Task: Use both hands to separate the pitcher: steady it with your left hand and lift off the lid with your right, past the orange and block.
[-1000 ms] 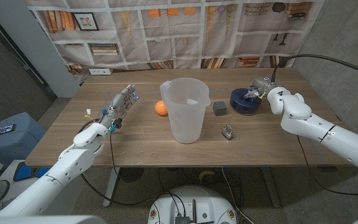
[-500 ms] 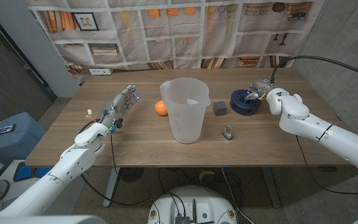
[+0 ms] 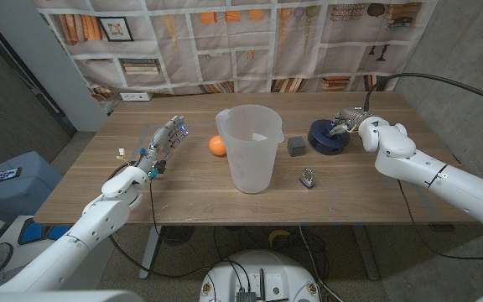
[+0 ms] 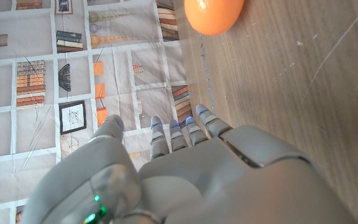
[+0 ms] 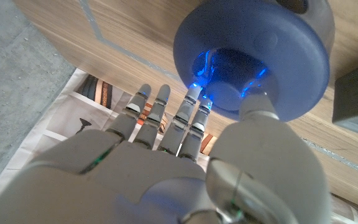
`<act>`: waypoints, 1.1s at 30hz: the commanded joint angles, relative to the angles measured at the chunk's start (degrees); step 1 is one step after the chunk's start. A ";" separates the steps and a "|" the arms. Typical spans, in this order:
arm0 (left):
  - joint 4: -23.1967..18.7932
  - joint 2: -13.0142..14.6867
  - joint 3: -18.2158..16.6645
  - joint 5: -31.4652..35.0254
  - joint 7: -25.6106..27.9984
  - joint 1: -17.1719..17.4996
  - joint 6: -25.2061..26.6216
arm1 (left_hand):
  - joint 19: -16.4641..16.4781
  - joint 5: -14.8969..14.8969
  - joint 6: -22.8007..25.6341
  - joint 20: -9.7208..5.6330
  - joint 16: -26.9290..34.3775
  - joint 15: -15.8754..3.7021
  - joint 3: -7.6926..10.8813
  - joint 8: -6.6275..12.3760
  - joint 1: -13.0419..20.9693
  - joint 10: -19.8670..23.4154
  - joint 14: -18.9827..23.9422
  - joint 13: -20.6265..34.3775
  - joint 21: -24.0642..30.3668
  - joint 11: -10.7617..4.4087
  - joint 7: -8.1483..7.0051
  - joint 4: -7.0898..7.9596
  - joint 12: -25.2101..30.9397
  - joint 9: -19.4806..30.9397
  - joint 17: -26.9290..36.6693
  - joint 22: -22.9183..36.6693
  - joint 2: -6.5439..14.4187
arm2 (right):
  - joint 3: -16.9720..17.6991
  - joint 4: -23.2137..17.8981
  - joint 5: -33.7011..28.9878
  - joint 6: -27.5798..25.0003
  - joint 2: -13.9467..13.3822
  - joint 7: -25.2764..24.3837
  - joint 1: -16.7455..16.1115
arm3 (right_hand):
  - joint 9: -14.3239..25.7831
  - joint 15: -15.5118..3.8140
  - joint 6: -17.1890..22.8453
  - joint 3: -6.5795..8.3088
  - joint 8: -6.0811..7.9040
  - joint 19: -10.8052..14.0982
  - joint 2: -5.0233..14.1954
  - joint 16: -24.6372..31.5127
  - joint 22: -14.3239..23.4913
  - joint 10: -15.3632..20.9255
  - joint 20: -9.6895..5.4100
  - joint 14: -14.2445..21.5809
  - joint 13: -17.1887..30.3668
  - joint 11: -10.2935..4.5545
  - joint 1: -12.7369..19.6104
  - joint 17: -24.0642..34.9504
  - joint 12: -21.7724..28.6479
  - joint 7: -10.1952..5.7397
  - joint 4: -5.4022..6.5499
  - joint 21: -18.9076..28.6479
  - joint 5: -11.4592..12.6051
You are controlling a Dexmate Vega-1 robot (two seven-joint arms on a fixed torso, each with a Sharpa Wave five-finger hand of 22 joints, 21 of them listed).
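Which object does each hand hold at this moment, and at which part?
The right hand grips the dark blue lid by its centre knob. The left hand holds nothing, its fingers straight, apart from the pitcher.

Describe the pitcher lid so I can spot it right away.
Start at the big translucent pitcher mid-table, then move toward the robot's right, past the small dark block. The lid lies flat there, at the right robot hand: the only dark blue round disc on the table.

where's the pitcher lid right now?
In the head view the blue lid sits on the table's right side, just right of the grey block, with the right hand at it.
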 commanded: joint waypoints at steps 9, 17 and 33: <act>1.64 -0.51 0.10 -0.44 -1.49 -0.60 -0.83 | 0.53 0.41 0.64 -0.80 0.18 -0.06 0.61 0.09 -0.87 0.46 0.44 0.08 0.40 -0.01 -0.23 0.12 0.38 0.11 0.13 0.15 -0.06 | 0.99 -2.51 4.02 0.46 -1.43 4.72 1.32 | 0.04 -3.08 -8.59 -1.92 -4.58 -2.60 -1.59 -2.55 0.02 -10.76 1.98 -4.99 0.07 0.82 -4.42 0.49 0.11 0.12 0.47 -0.16 1.71; 1.64 -0.01 0.32 0.60 -1.61 -1.17 -1.11 | 0.53 0.44 -0.02 -0.84 -0.01 0.02 1.08 -0.24 -1.14 -0.05 0.14 0.08 0.35 0.05 -0.46 0.18 0.09 0.11 0.13 0.15 -0.06 | 4.12 -3.91 8.95 1.87 -3.00 3.11 -0.55 | 0.06 -0.59 -13.56 -3.03 -7.24 -5.02 -2.03 -4.43 0.02 -16.93 3.10 -8.55 -0.60 3.05 -7.25 0.53 0.03 1.46 1.00 -0.30 2.61; 0.11 0.18 0.62 3.55 1.35 -1.83 -2.03 | 0.41 0.44 -1.66 -0.76 -0.25 0.25 1.97 -0.58 -1.59 -1.21 -0.89 0.09 0.25 0.21 -0.56 0.08 -0.24 0.10 0.11 0.14 -0.29 | 17.06 -2.62 29.34 11.80 -3.63 -12.27 -10.93 | -0.06 1.51 -15.33 -4.76 -8.69 -5.80 -2.03 -6.58 0.03 -20.57 3.77 -12.61 -1.42 5.32 -12.51 0.22 0.11 1.49 2.93 -0.10 2.71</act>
